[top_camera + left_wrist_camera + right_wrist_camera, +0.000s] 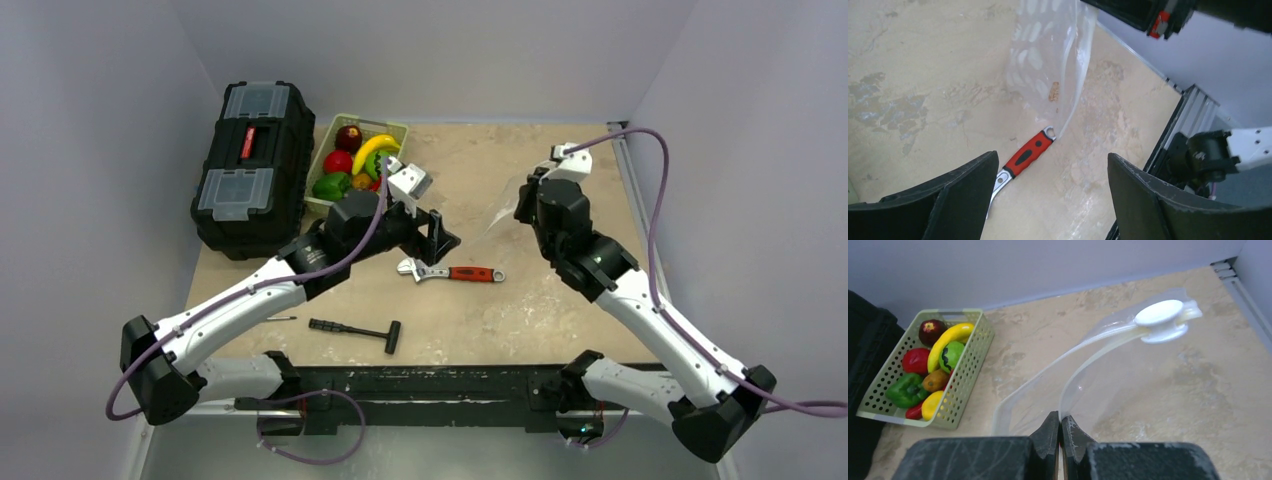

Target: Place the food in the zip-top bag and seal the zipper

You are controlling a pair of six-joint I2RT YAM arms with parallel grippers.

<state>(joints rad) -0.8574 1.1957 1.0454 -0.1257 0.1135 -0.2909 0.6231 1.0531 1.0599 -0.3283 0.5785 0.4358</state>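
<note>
Fingers of the right gripper [1060,430] are pinched tightly together on the lip of the clear zip-top bag [1133,385], holding it up above the table [470,150] at about 2 o'clock in the overhead view. Seen from that wrist, the zipper [1098,342] shows as two pale strips that part as they curve away from a white slider tab [1161,320] at 1 o'clock, so the mouth gapes. The left gripper [437,238] hangs near the table's middle, its fingers spread wide with nothing between them. Just toward 6 o'clock from it lies an adjustable wrench [450,272] with a red handle; the bag's hanging lower corner comes down just beside the handle's end. The food [915,362] sits in a pale green basket [393,128] at 11 o'clock on the table, well apart from the bag: a yellow banana [950,337], a green pepper [905,390] and a dark red apple [930,331] among other pieces. A black toolbox [252,165] stands just beside the basket, at its 9 o'clock. A black hammer [355,330] lies at 7 o'clock, near the arm bases.
</note>
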